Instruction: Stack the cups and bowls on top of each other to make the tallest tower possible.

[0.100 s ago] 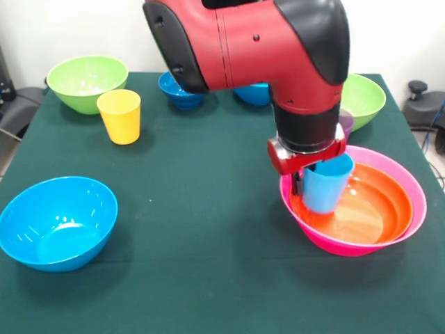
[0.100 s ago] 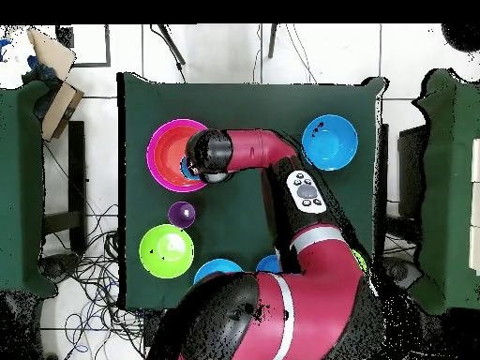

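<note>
The arm (image 1: 250, 42) is built of thick rounded shells in glossy red, with matte black caps over the joints and small dark screw holes set in the red. Its wrist is a black cylinder ending in a silver ring and a red bracket. From overhead, one red link carries a grey oval button panel (image 2: 306, 188).

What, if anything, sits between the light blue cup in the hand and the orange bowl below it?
Nothing visible. The hand holds the light blue plastic cup directly over the glossy orange bowl, nested in the large pink bowl. The orange bowl's inside looks empty, and the translucent purple cup stands behind, outside the pink rim.
</note>
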Action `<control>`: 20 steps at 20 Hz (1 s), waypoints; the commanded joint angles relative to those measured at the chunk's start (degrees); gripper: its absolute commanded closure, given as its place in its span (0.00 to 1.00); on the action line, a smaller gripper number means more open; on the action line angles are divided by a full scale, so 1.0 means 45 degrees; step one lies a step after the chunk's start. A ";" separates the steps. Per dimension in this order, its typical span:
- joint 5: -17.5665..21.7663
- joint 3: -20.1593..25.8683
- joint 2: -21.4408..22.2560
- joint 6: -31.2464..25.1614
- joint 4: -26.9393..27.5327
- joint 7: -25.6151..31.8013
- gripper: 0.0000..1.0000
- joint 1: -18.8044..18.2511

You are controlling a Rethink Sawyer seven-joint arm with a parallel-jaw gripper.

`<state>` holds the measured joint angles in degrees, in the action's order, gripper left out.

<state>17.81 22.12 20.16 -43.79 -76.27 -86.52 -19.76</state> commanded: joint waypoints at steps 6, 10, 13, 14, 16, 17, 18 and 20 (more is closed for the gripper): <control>-0.0399 0.1779 0.0436 0.0220 -0.0009 0.0743 0.00 -0.0354; -0.0444 0.2008 0.0551 0.0123 -0.0170 0.0716 0.00 -0.0521; -0.0510 0.2033 0.1203 -0.0519 -0.0554 0.0771 0.00 -0.0633; -0.0495 0.1979 0.1449 -0.0678 -0.0718 0.0770 0.00 -0.0672; -0.0481 0.1909 0.1954 -0.0951 -0.1066 0.0782 0.00 -0.0782; -0.0465 0.1883 0.2137 -0.1144 -0.1149 0.0841 0.00 -0.0823; -0.0486 0.1905 0.2381 -0.1313 -0.1313 0.0905 0.00 -0.0909; -0.0497 0.1941 0.2664 -0.1666 -0.1427 0.1023 0.00 -0.1015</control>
<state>16.16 28.70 26.56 -44.06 -78.85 -86.52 -22.73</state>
